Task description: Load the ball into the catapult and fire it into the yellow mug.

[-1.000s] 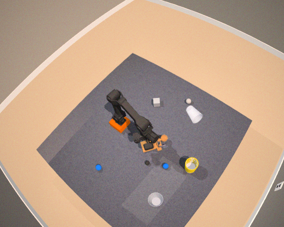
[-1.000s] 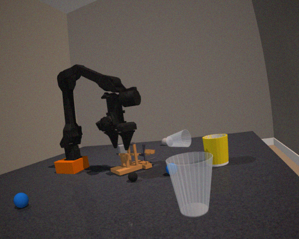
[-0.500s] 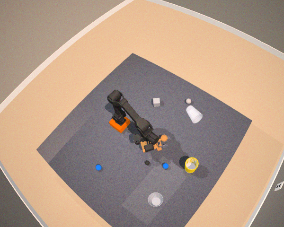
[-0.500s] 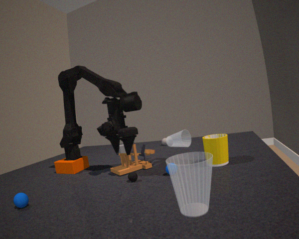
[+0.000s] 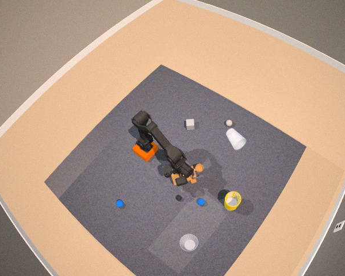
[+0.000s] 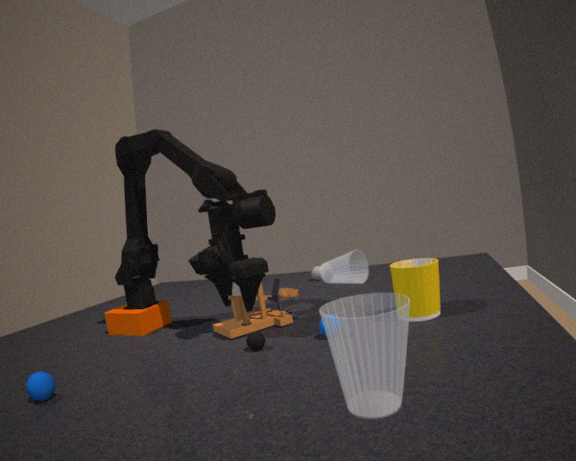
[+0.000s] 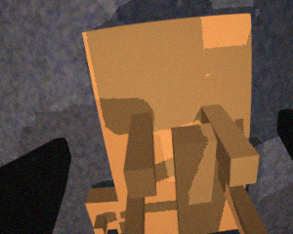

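Observation:
The orange-brown catapult (image 5: 193, 180) (image 6: 233, 328) (image 7: 161, 63) stands on the dark surface, partly hidden by the arm in the top and exterior views. Its round cup (image 5: 199, 167) looks empty. My gripper (image 5: 174, 177) (image 6: 238, 306) (image 7: 174, 135) is open and empty, pointing down low over the catapult's base, with one finger to each side of it in the wrist view. The yellow mug (image 5: 231, 205) (image 6: 416, 290) stands upright beyond the catapult. One blue ball (image 5: 200, 201) (image 6: 324, 327) lies between catapult and mug. Another blue ball (image 5: 119, 203) (image 6: 40, 385) lies far off.
A black ball (image 5: 178, 197) (image 6: 254, 341) lies beside the catapult. A clear cup (image 5: 188, 242) (image 6: 372, 351) stands upright; another clear cup (image 5: 236, 139) (image 6: 345, 269) lies on its side near a pale ball (image 5: 229, 122) (image 6: 316, 272). A light grey cube (image 5: 190, 123) lies beyond the arm.

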